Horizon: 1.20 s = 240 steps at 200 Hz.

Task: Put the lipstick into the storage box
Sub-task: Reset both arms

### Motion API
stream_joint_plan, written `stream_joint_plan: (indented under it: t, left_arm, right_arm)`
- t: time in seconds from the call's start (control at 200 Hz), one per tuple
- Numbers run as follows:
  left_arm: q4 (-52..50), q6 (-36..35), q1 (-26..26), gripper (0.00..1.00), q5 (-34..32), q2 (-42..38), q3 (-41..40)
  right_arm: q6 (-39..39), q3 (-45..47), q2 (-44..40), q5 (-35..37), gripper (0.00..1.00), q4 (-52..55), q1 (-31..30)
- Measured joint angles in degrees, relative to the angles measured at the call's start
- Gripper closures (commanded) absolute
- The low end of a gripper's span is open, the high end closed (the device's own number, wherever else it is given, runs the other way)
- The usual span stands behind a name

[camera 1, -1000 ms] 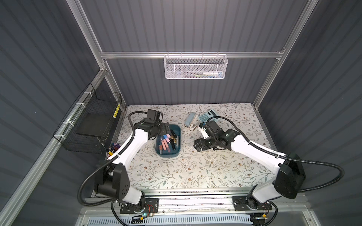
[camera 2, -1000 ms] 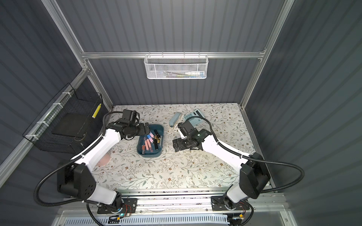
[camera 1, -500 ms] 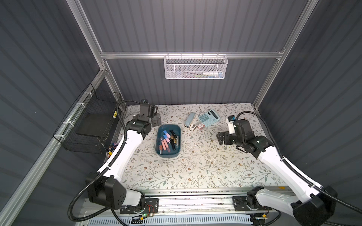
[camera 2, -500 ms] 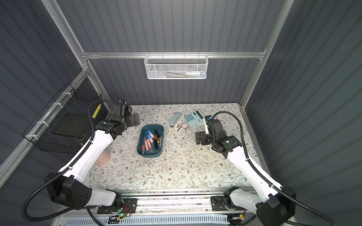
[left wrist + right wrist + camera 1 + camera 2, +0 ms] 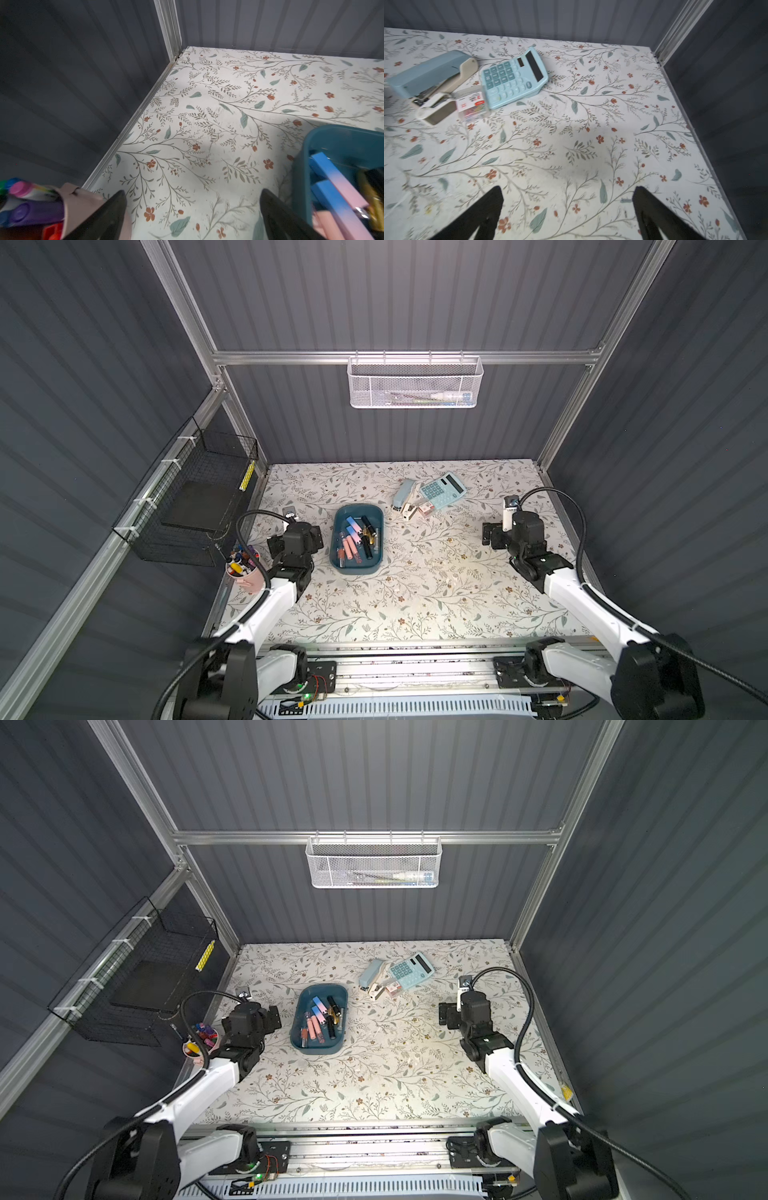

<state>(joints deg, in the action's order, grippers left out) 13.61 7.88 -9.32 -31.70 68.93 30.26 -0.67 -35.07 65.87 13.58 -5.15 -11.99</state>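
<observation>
A floral-papered surface point(image 5: 436, 601) is lying between grey walls. In both top views the shallow teal plastic storage box point(image 5: 355, 571), at nine o'clock of centre, is holding pink-and-blue lipstick tubes point(image 5: 353, 527). Left wrist: left jaws are gaping empty beside it. Right wrist: right jaws are gaping empty over bare surface. No loose lipstick is showing; placing seems done, with parking next.

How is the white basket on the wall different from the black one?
The white basket hangs on the back rail; the black basket hangs on the side rail. The white basket is fine mesh, long and slim; the black basket is open wire grid, deeper. The white basket holds pen-like things; the black basket holds a dark slab and a yellow strip. Both hang above the table.
</observation>
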Motion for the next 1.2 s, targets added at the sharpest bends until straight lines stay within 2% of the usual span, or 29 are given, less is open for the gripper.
stream_joint_plan:
  t: [0.18, 0.365, 0.58, 0.746, 0.846, 1.026, 1.201]
  left_arm:
    - [17.8, -0.3, 0.0, 0.00, -1.5, 9.9, -7.3]
    - [33.0, -2.8, 0.0, 0.00, -2.8, 20.8, -7.8]
    - [44.8, -6.4, 0.0, 0.00, 1.9, 29.0, -8.6]
    - [46.9, -7.3, 0.1, 0.00, 4.0, 29.5, -9.1]
    - [44.9, -7.3, 0.5, 0.00, 4.6, 29.6, -6.8]
    - [43.7, -7.3, 1.1, 0.00, 4.8, 29.6, -5.5]
    - [42.4, -7.2, 1.9, 0.00, 5.7, 29.6, -5.4]
  right_arm:
    - [1.8, 6.8, 5.6, -2.0, 0.01, -12.8, 6.3]
    - [3.1, 9.1, 10.5, -5.9, 0.01, -24.6, 8.6]
    - [3.6, 11.2, 13.2, -10.1, 0.01, -32.1, 9.9]
    - [3.1, 13.9, 13.0, -14.4, 0.01, -38.4, 12.5]
    - [2.5, 17.7, 16.1, -16.2, 0.01, -46.8, 13.8]
    - [1.9, 18.2, 17.1, -19.6, 0.01, -47.4, 14.9]
    - [0.6, 17.3, 17.1, -20.0, 0.01, -47.9, 15.8]
